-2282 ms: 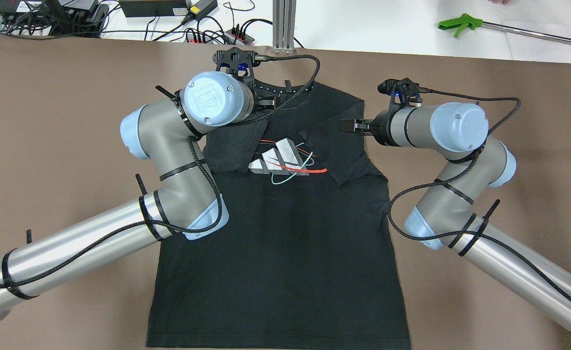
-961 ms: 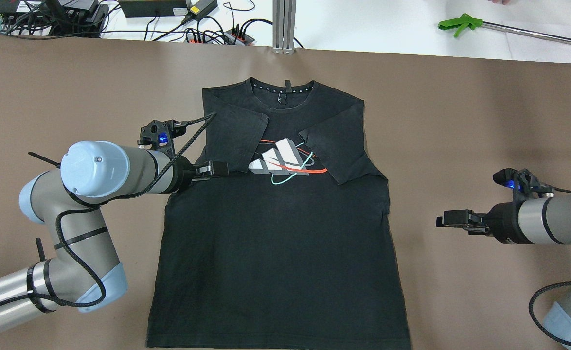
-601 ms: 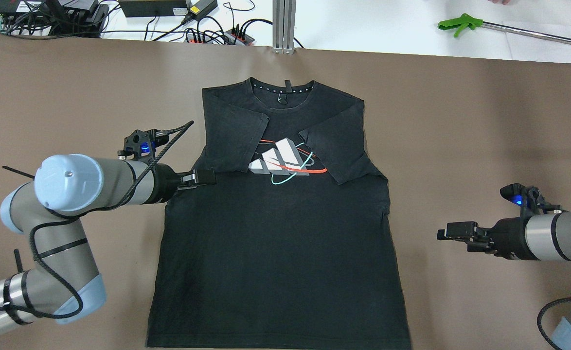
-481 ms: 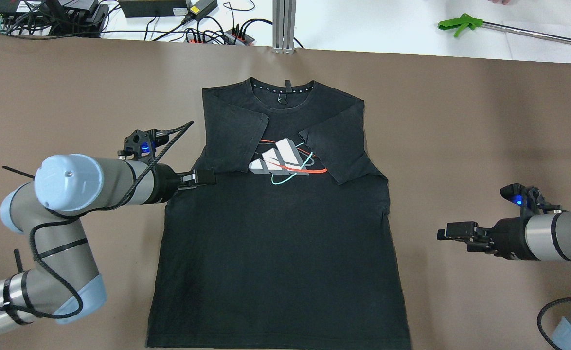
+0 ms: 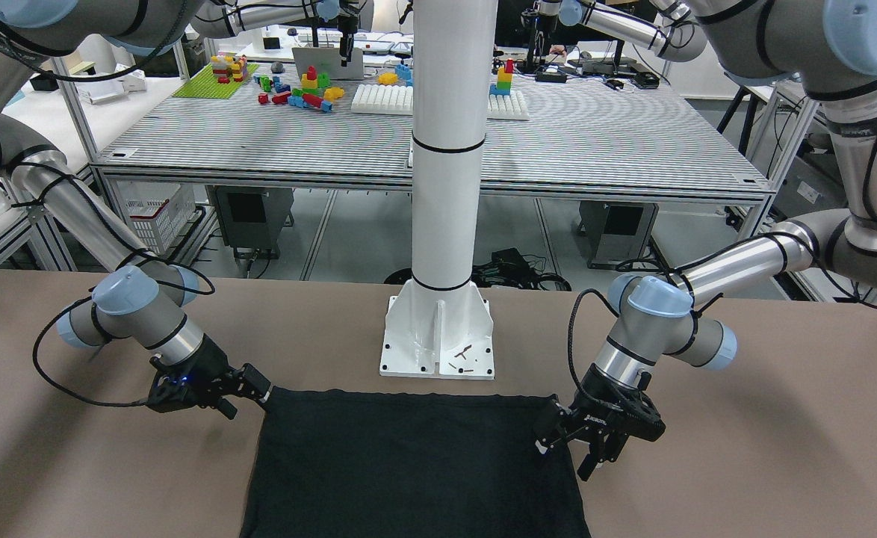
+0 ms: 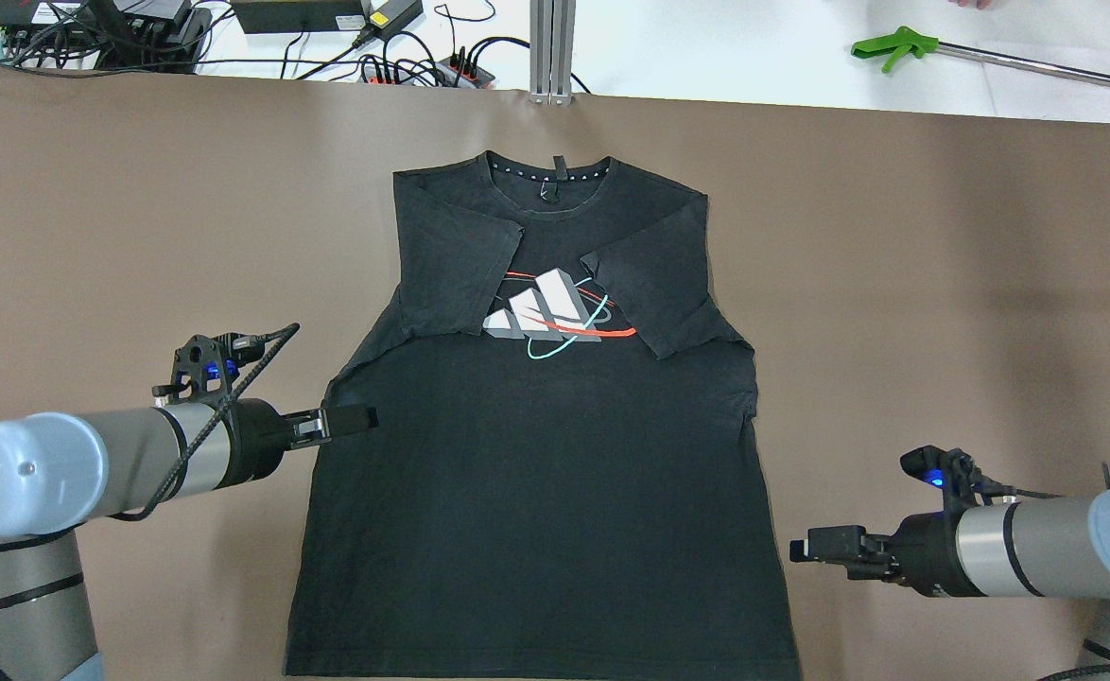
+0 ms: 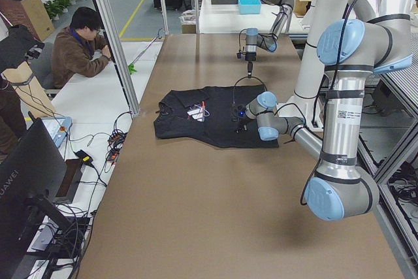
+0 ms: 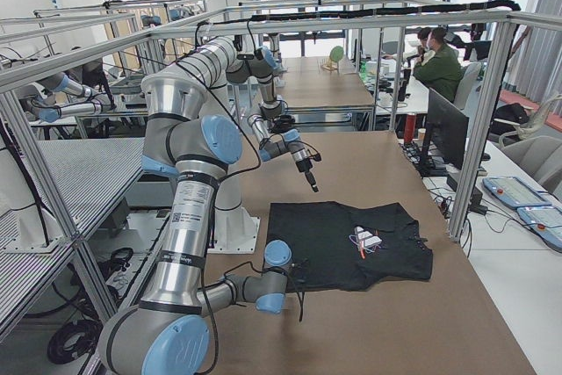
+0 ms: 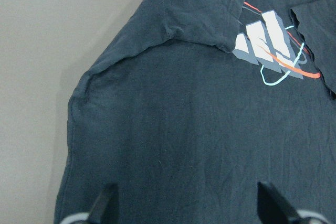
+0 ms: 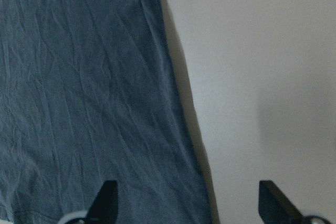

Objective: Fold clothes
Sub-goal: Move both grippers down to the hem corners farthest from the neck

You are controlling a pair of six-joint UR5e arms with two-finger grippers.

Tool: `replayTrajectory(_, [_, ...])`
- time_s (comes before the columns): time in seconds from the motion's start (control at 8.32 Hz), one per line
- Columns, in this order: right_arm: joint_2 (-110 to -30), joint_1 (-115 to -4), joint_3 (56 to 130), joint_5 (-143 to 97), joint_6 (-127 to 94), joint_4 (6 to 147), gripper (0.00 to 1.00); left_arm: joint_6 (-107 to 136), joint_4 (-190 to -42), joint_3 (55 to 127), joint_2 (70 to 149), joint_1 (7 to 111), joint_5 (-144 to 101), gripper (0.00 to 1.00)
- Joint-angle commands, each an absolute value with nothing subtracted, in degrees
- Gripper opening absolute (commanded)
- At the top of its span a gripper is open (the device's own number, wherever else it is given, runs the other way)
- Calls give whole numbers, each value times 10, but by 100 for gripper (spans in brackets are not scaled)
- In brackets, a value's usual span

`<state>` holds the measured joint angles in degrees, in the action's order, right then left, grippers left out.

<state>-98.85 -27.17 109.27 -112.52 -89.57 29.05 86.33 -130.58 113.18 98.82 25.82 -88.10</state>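
We see a brown-covered table [image 6: 139, 189] with a white pillar base [image 5: 438, 336] bolted at the robot's side. A white bench beyond the far edge carries cables and a green-handled grabber [image 6: 895, 45]. In the front-facing view a ribbed bench with toy bricks [image 5: 304, 78] stands behind the robot. A person [image 7: 78, 47] sits at a side desk in the left view.

The black T-shirt [image 6: 536, 473] lies flat in the middle of the table, front up, collar away from the robot and bottom hem nearest the pillar. Both short sleeves are folded inward over the chest. They partly frame a white, red and teal print [image 6: 555, 322] (so not a plain cloth). The body shows light creases.

The left gripper [image 6: 352, 419] sits at the shirt's left side edge below the folded sleeve. Its wrist view shows the fingers [image 9: 105, 205] spread wide over the fabric with nothing between them. The right gripper [image 6: 820, 547] is just beside the lower right side edge. Its fingers [image 10: 107, 198] are also spread, one over cloth and one over bare table. We cannot tell whether either touches the shirt.

Against half a second ago, both grippers are closer to the robot. The left has dropped from beside the sleeve fold to the side edge, and the right has closed in on the shirt from well apart. The shirt itself has not shifted.
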Motion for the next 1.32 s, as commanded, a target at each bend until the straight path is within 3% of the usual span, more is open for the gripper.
replayTrajectory(0.0, [-990, -207, 1092, -1092, -904, 286, 94, 865, -1303, 1150, 965, 246, -855, 93])
replayTrajectory(0.84, [-977, -164, 1067, -1049, -904, 289, 94, 864, -1303, 1154, 957, 246, -851, 93])
replayTrajectory(0.96, [-978, -164, 1064, -1049, -904, 290, 84, 864, -1303, 1154, 958, 246, -851, 93])
replayTrajectory(1.2, [-977, -163, 1063, -1042, -904, 289, 19, 864, -1303, 1154, 961, 246, -851, 93])
